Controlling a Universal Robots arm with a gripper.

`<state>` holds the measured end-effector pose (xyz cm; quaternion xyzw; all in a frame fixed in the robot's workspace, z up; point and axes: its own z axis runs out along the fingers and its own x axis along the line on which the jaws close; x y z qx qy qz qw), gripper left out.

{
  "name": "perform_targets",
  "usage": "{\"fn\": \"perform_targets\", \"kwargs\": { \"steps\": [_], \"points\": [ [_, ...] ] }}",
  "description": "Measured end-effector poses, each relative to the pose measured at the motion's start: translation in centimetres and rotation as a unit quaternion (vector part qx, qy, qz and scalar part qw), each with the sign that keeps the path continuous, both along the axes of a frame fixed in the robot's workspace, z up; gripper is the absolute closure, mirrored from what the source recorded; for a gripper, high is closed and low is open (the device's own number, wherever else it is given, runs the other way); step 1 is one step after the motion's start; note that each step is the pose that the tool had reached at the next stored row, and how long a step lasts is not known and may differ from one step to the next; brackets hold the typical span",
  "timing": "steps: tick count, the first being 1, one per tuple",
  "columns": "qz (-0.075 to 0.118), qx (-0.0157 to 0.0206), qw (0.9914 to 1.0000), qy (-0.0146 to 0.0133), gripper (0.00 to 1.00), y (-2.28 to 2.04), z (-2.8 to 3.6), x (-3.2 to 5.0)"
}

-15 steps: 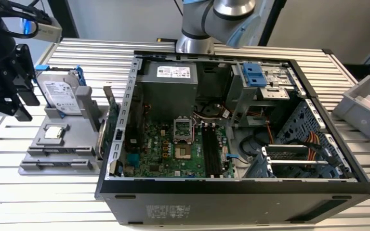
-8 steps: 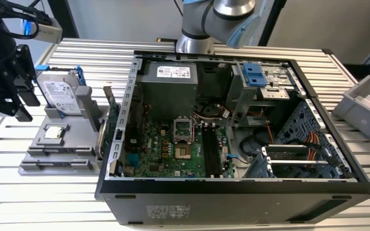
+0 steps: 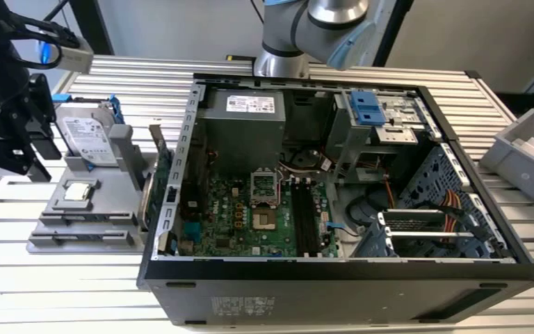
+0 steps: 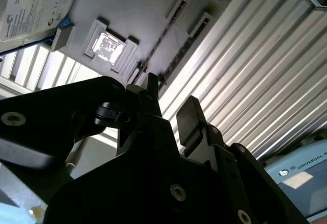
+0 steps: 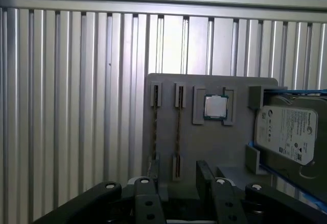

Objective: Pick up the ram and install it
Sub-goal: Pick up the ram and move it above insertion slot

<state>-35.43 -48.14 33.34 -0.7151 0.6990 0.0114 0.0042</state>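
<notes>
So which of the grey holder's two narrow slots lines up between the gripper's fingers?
The slot next to the processor chip; it runs into the gripper gap, the other slot toward one finger.

Empty end effector point(image 5: 179, 172), fingers spread apart

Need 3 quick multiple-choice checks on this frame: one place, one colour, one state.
1. The hard drive sits: A on the grey holder outside the case; B inside the case; C on the floor.
2. The drive's side rails are: A red; B yellow; C blue.
3. The gripper is: A shut on a part; B open and empty; C shut on nothing.
Answers: 1 A, the exterior view shows it on the holder, to the exterior view's left of the case. 2 C, blue strips edge the drive. 3 B, in both wrist views the fingers stand apart, nothing gripped.
</notes>
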Motion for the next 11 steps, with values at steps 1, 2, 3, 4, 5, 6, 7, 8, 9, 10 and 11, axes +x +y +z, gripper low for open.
{"fn": "perform_targets", "kwargs": {
  "steps": [1,2,3,4,5,6,7,8,9,10,11],
  "points": [
    [0.0,0.0,1.0,0.0,0.0,0.0,-0.16,0.0],
    [0.0,0.0,1.0,0.0,0.0,0.0,-0.29,0.0],
    [0.0,0.0,1.0,0.0,0.0,0.0,-0.42,0.0],
    [0.0,-0.0001,1.0,0.0,0.0,0.0,-0.55,-0.01],
    [0.0,0.0,1.0,0.0,0.0,0.0,-0.68,-0.02],
    [0.0,0.0,1.0,0.0,0.0,0.0,-0.83,-0.05],
    [0.0,0.0,1.0,0.0,0.0,0.0,-0.97,-0.07],
    [-0.001,0.0,1.0,0.0,0.0,0.0,-1.11,-0.09],
    [-0.001,0.0,1.0,0.0,0.0,0.0,-1.24,-0.12],
    [-0.002,-0.0001,1.0,0.0,0.0,0.0,-1.38,-0.15],
    [-0.002,0.0,1.0,0.0,0.0,0.0,-1.51,-0.18]
  ]
}}
